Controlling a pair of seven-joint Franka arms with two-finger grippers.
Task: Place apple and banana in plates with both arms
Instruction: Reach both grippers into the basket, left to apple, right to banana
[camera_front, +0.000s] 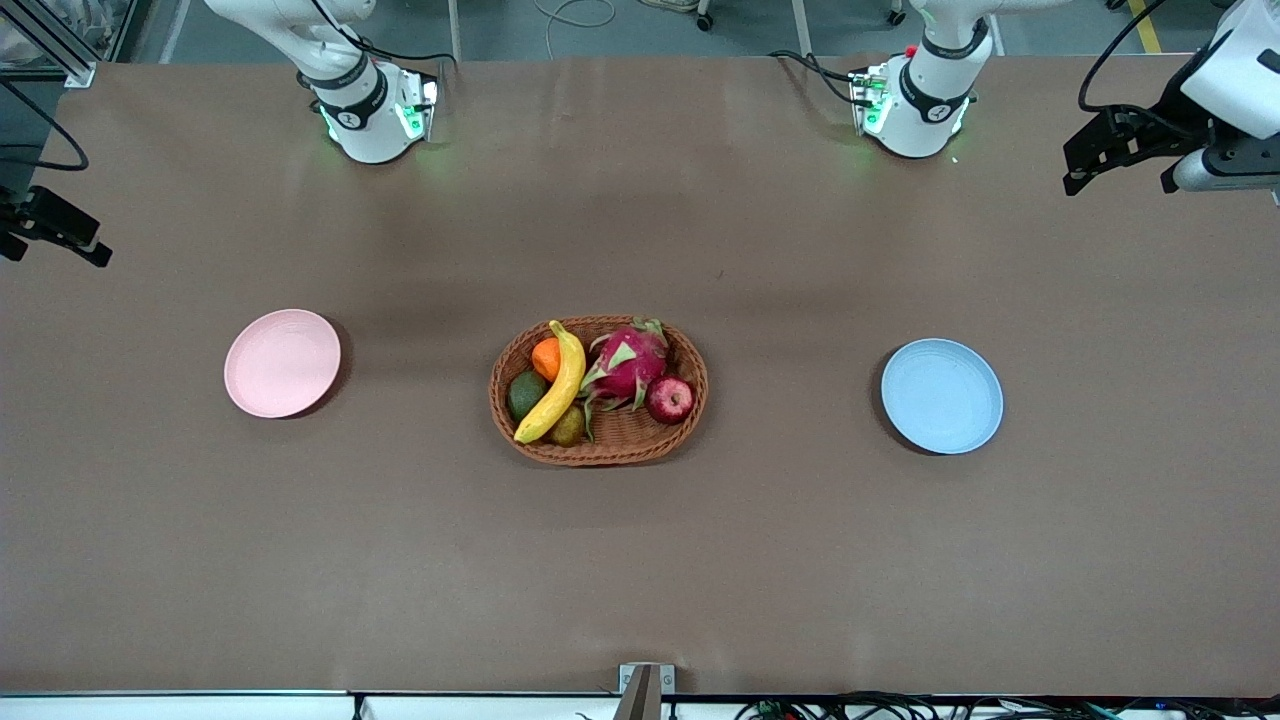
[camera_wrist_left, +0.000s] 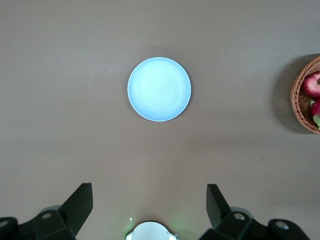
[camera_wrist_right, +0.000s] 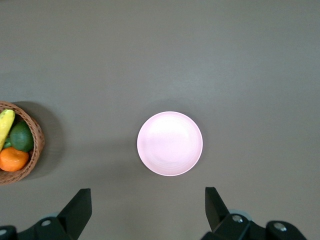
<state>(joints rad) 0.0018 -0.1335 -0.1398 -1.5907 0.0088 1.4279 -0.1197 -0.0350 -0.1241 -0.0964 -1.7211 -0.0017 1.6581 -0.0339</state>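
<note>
The dark-red apple (camera_front: 670, 399) and the yellow banana (camera_front: 556, 385) lie in a brown wicker basket (camera_front: 600, 455) at the table's middle. The pink plate (camera_front: 282, 362) lies bare toward the right arm's end, the blue plate (camera_front: 941, 395) bare toward the left arm's end. My left gripper (camera_front: 1118, 160) hangs high over the left arm's end, open and empty (camera_wrist_left: 150, 205), with the blue plate (camera_wrist_left: 159, 89) and the apple (camera_wrist_left: 312, 84) below. My right gripper (camera_front: 55, 235) hangs high over the right arm's end, open and empty (camera_wrist_right: 148, 210), with the pink plate (camera_wrist_right: 170, 143) and the banana's tip (camera_wrist_right: 5, 125) below.
The basket also holds a pink dragon fruit (camera_front: 628, 362), an orange (camera_front: 546, 358), a green avocado (camera_front: 524, 395) and a small brownish-green fruit (camera_front: 568, 427). The arm bases stand along the table edge farthest from the front camera. Brown tabletop lies between the basket and each plate.
</note>
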